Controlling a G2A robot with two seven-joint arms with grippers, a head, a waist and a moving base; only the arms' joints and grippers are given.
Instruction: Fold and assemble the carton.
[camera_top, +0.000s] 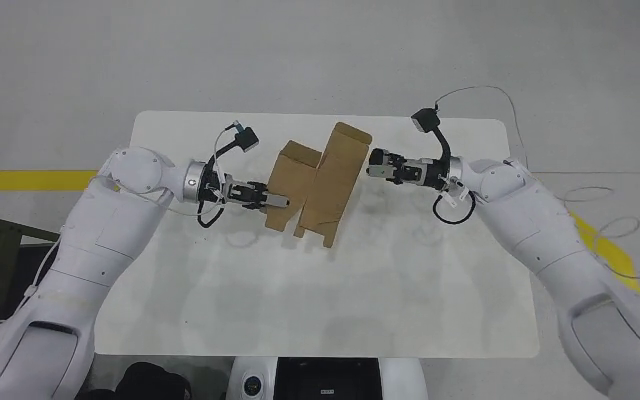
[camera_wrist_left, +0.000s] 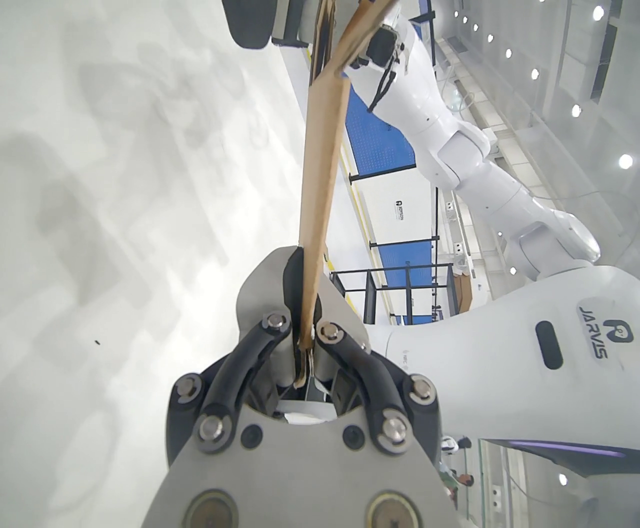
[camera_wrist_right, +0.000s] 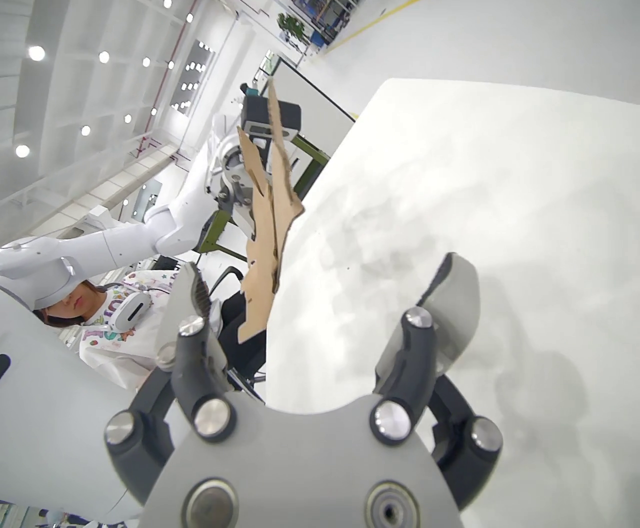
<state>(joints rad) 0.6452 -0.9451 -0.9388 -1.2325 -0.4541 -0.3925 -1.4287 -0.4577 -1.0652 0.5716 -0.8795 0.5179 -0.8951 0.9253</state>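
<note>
Left claw (camera_wrist_left: 306, 305) pinches carton (camera_top: 315, 190) by one edge, level over table (camera_top: 430, 290) centre; right claw (camera_top: 374, 161) spread, just beside far edge. Carton looks mostly flat, flaps loose: folding barely begun.

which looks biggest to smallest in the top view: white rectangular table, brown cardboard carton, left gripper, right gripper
1. white rectangular table
2. brown cardboard carton
3. left gripper and right gripper: they look about alike, so not ranked

The white table (camera_top: 420, 300) I work at stands on grey floor (camera_top: 300, 50); a yellow stripe (camera_top: 40, 180) crosses that floor beside the table.
</note>
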